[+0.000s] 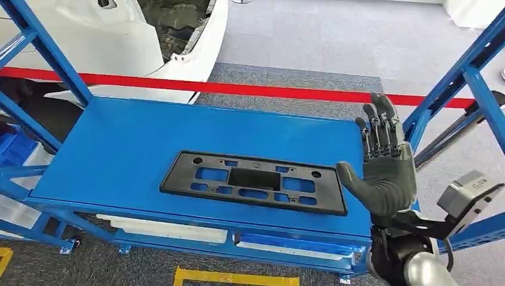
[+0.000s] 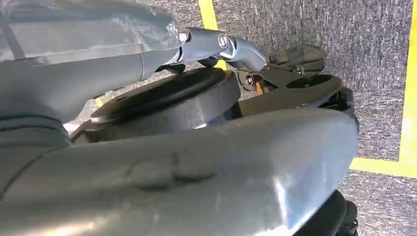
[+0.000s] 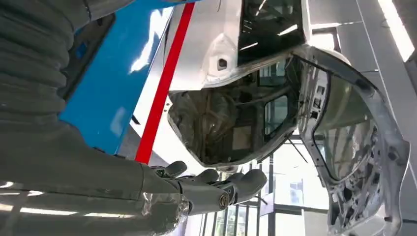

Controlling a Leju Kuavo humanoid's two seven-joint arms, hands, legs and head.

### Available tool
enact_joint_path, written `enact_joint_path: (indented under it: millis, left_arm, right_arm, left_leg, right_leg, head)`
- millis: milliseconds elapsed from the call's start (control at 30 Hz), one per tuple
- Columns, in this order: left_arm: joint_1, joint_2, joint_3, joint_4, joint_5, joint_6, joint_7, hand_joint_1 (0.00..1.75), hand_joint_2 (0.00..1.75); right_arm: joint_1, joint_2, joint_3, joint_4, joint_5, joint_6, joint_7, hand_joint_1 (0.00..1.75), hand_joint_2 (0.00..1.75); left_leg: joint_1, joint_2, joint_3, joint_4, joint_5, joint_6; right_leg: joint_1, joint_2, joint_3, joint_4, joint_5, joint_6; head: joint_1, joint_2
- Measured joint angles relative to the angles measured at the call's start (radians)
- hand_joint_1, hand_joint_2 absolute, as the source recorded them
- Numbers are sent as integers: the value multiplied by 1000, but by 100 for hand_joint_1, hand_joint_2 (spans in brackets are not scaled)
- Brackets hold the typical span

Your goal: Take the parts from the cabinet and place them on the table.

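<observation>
- The part: a flat, black, matte plastic mounting plate, long and rectangular, with a large central rectangular recess, several smaller rectangular slots and round holes. You see it lying flat on the blue shelf, toward the front edge and somewhat right of centre, nothing touching it.
- The blue shelf: a smooth, painted sheet-metal deck carried by blue steel uprights that rise at its corners; this is judged to be the cabinet named in the task. Beneath its front edge you see white trays or panels; their contents cannot be told.
- Right hand: dark grey, textured, raised at the shelf's right edge with palm upright, fingers straight and spread, thumb out toward the plate's right end; it holds nothing and stands apart from the plate. The right wrist view shows the same outstretched fingers.
- Left hand: the left wrist view gives you the robot's own silver and black body parts over carpet; whether that hand is open or closed cannot be told.
- Step in hand, as a judgement: the approach before the pick; the plate is not yet grasped.
- Next move, as a judgement: you would lower the right hand to the plate's right end and close on its thin edge or through a slot. A flat plate on smooth metal offers little purchase.
- Behind the shelf: a red barrier tape, grey carpet and a white car body.
</observation>
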Motion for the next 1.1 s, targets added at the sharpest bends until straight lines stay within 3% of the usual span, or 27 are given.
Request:
enact_joint_path:
  millis: [100, 500, 567, 800, 833, 867, 900, 933, 1000, 1100]
  left_arm:
    - [0, 0, 0, 0, -2, 0, 0, 0, 0]
    - [0, 0, 0, 0, -9, 0, 0, 0, 0]
    - [0, 0, 0, 0, -9, 0, 0, 0, 0]
    - [0, 0, 0, 0, -9, 0, 0, 0, 0]
    - [0, 0, 0, 0, -8, 0, 0, 0, 0]
    - [0, 0, 0, 0, -8, 0, 0, 0, 0]
    - [0, -1, 0, 0, -9, 0, 0, 0, 0]
    - [0, -1, -1, 0, -11, 0, 1, 0, 0]
    - [-1, -1, -2, 0, -18, 0, 5, 0, 0]
    - [-2, -1, -4, 0, -18, -2, 12, 0, 0]
  right_arm:
    - [1, 0, 0, 0, 0, 0, 0, 0, 175]
    - [4, 0, 0, 0, 2, -1, 1, 0, 175]
    - [4, 0, 0, 0, 31, -13, 29, 0, 175]
    - [4, 0, 0, 0, 39, -15, 37, 0, 175]
    - [-6, -11, 4, 1, 316, 9, 288, 0, 175]
    - [-28, -20, 20, 5, 661, 135, 541, 0, 175]
    - [-29, -20, 56, 27, 1012, 395, 747, 0, 175]
    - [-13, -12, 65, 45, 1116, 485, 770, 0, 175]
    - [16, 6, 68, 65, 1185, 578, 779, 0, 175]
    - [42, 29, 76, 92, 1232, 631, 781, 0, 175]
  left_leg:
    - [-4, 0, -2, 1, 0, 0]
    - [-4, 1, 4, 0, 0, 0]
    - [-4, 1, 4, 0, 0, 0]
    - [-4, 1, 4, 0, 0, 0]
    - [-4, 1, 4, -1, 0, 0]
    - [-4, 1, 4, -1, 0, 0]
    - [-4, 0, 4, -1, 0, 0]
    - [-4, 0, 4, -1, 0, 0]
    - [-4, 0, 4, -1, 0, 0]
    - [-4, 0, 4, -1, 0, 0]
  right_leg:
    - [-5, 0, 18, -31, -23, 16]
    - [-5, 0, 27, -37, -30, 17]
    - [-5, 0, 27, -37, -30, 17]
    - [-5, 0, 27, -37, -30, 17]
    - [-5, 0, 27, -37, -30, 17]
    - [-5, 0, 27, -37, -30, 17]
    - [-5, -1, 28, -37, -30, 16]
    - [-5, -1, 28, -37, -30, 16]
    - [-5, -1, 28, -37, -31, 16]
    - [-5, -1, 28, -37, -31, 16]
  head:
    - [1, 0]
    - [-7, 0]
    - [-8, 0]
    - [-8, 0]
    - [-8, 0]
    - [-8, 0]
    - [-8, 0]
    - [-9, 0]
    - [-8, 0]
    - [-10, 0]
